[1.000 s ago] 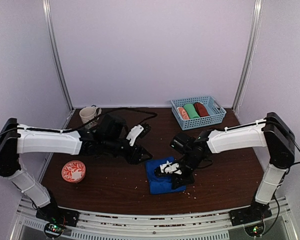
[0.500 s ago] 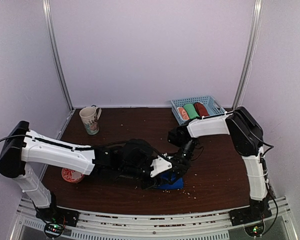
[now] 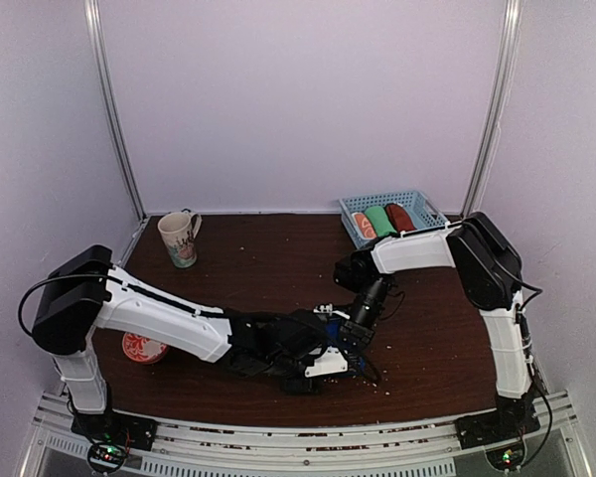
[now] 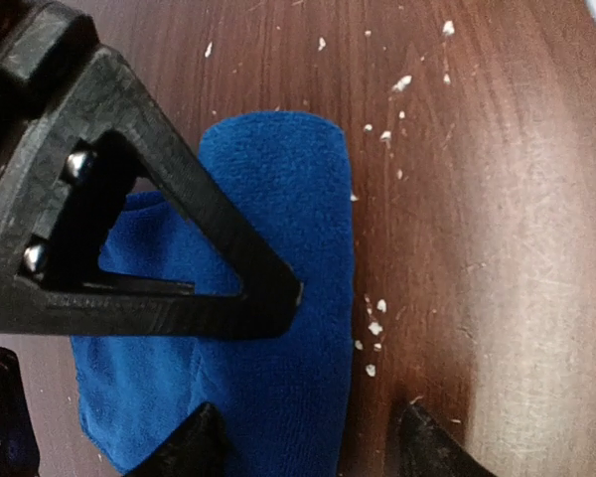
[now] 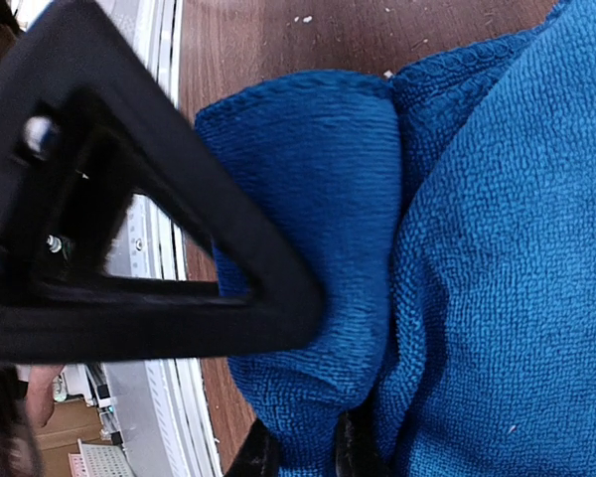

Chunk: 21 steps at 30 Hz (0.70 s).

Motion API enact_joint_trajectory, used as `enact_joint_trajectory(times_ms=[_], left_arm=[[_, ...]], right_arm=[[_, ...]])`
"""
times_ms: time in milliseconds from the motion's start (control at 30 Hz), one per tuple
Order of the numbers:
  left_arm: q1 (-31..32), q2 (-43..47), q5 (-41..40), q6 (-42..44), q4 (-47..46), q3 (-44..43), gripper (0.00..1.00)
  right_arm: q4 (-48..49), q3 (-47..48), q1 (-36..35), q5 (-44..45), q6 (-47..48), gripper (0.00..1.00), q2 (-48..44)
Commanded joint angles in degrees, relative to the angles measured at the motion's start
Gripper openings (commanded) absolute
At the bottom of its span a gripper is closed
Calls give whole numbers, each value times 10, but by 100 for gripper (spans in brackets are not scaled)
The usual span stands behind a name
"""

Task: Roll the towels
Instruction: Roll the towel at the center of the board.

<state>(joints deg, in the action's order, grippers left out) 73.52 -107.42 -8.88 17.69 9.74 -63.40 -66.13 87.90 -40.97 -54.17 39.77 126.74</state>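
The royal blue towel [image 4: 278,199] lies bunched and partly rolled on the brown table near the front edge. In the top view it is mostly hidden under both grippers [image 3: 358,348]. My left gripper [image 4: 310,445] is open over the roll's end, one fingertip on the cloth and the other on bare wood. My right gripper [image 5: 303,449] is shut on a fold of the blue towel [image 5: 497,248]. A black triangular finger [image 4: 159,313] lies across the cloth. A rust-brown rolled towel [image 3: 399,217] sits in the basket.
The blue basket [image 3: 429,227] at the back right also holds a green roll [image 3: 380,220] and an orange-and-white roll [image 3: 363,226]. A mug [image 3: 179,238] stands at the back left. A red patterned dish [image 3: 139,348] is by the left arm. White crumbs dot the table.
The left arm came down and a little toward the front, onto the blue towel, and its jaws widened. The towel went from largely in view to mostly hidden. The right arm's elbow rose.
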Motion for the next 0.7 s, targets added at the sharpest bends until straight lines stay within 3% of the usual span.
enact_joint_trajectory(times_ms=[0, 233, 333, 567, 667], left_arm=[[3, -34, -54, 26, -30, -24, 59], [4, -45, -45, 30, -23, -30, 30], [4, -49, -33, 25, -8, -35, 20], [4, -43, -18, -1, 29, -41, 13], [5, -36, -11, -8, 33, -43, 13]], right_arm=[[0, -11, -3, 48, 7, 3, 34], [-6, -10, -2, 36, 13, 4, 33], [-26, -1, -2, 29, 26, 9, 29], [-63, 30, 6, 28, 52, 36, -43], [-104, 73, 17, 15, 76, 41, -42]])
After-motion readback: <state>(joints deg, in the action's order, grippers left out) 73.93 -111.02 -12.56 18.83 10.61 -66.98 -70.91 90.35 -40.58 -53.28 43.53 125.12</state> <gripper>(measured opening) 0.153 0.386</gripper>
